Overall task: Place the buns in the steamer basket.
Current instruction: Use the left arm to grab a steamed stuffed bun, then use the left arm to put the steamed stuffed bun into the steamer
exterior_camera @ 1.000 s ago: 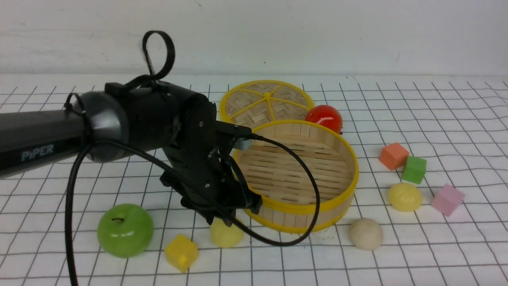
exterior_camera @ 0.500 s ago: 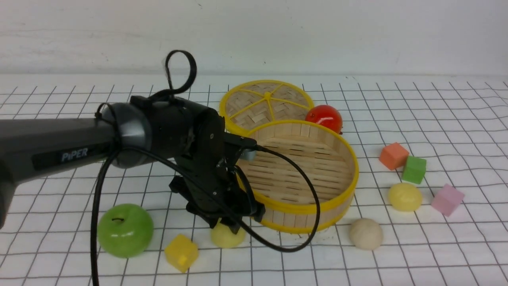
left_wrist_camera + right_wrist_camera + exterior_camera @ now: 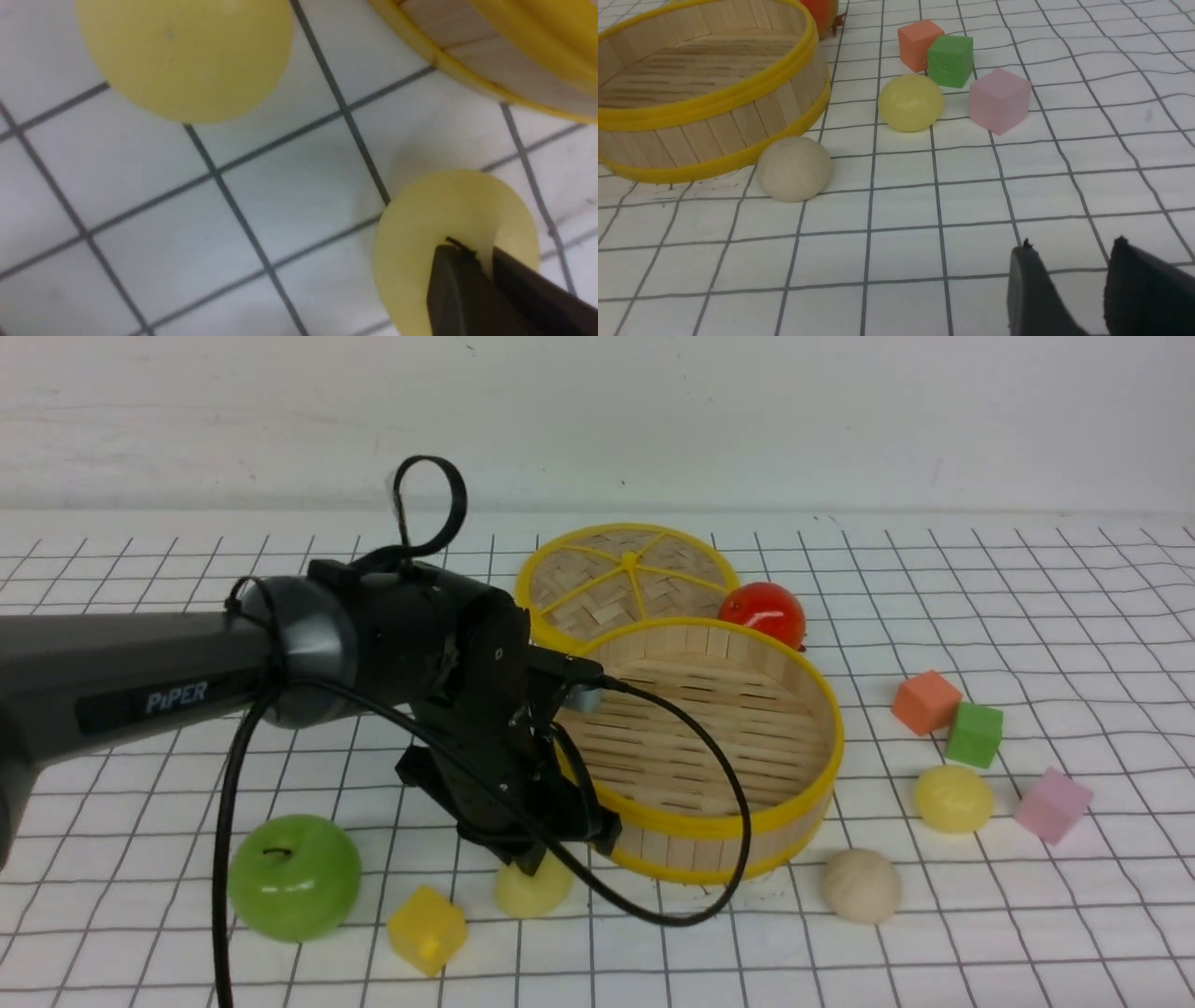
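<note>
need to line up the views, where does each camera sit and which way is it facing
front view: between the arms, facing forward across the table at the steamer basket; left arm shows.
left wrist view: looking down close at a pale yellow bun beside the basket; left gripper tips show.
right wrist view: low over the table, facing the beige bun and pink cube; right gripper tips show.
shared: front and right wrist both show basket and beige bun.

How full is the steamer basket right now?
Empty, as far as visible: the steamer basket shows only bare slats, nothing inside.
</note>
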